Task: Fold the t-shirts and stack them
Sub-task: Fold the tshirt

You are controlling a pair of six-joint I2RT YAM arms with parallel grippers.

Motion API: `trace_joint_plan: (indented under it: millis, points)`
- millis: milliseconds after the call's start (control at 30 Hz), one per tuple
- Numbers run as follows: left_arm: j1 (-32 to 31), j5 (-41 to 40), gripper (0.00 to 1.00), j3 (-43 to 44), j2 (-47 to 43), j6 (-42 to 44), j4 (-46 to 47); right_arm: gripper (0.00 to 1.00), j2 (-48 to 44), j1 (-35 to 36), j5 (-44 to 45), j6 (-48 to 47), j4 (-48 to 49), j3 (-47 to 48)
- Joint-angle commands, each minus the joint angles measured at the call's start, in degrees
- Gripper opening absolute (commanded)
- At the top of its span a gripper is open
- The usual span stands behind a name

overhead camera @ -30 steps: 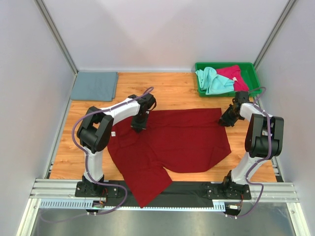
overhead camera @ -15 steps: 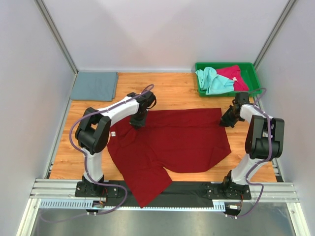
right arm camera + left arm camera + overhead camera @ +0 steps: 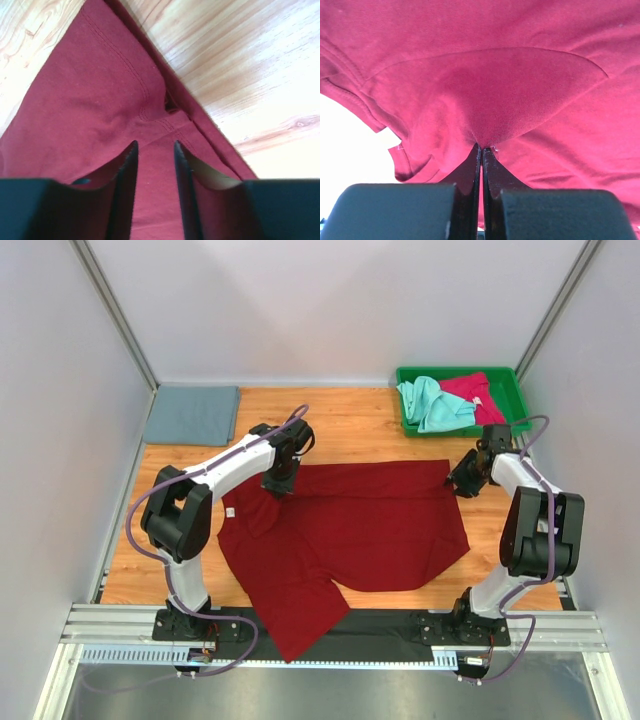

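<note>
The dark red t-shirt (image 3: 360, 525) lies spread out on the wooden table (image 3: 350, 425), with one part hanging over the front edge. My left gripper (image 3: 278, 483) is at the shirt's far left edge; in the left wrist view it (image 3: 482, 147) is shut on a pinch of the red cloth (image 3: 495, 75). My right gripper (image 3: 463, 482) is at the shirt's far right corner. In the right wrist view it (image 3: 155, 145) stands open, its fingers over the cloth just short of the stitched hem (image 3: 90, 100). The slate grey-blue t-shirt (image 3: 192, 413) lies folded at the back left.
A green plastic tray (image 3: 512, 380) at the back right holds the crumpled mint green t-shirt (image 3: 432, 403) and the pinkish-red t-shirt (image 3: 470, 390). White walls enclose the table on three sides. A metal rail (image 3: 330, 625) runs along the front edge.
My left gripper has moved a little up and slightly back. My right arm has risen slightly at the corner.
</note>
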Motion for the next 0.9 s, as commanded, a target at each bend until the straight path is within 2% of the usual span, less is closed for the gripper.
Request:
trace_joint_plan:
  millis: [0,300,567,867]
  points:
    - [0.0,2.0,0.0,1.4,-2.0,1.6,-0.6,0.39,-0.9,0.1,-1.4,2.0,1.0,-1.5]
    - [0.0,2.7,0.0,1.7,-2.6,2.4,-1.2,0.38,3.1,0.3,0.6,5.9,5.4,-3.4]
    - [0.1,3.2,0.0,1.6,-2.8,2.6,-1.5,0.28,5.3,0.3,2.4,5.5,6.1,-1.1]
    - [0.1,3.7,0.0,-0.2,-4.3,2.6,-1.3,0.32,3.1,0.4,0.9,6.5,2.9,-0.1]
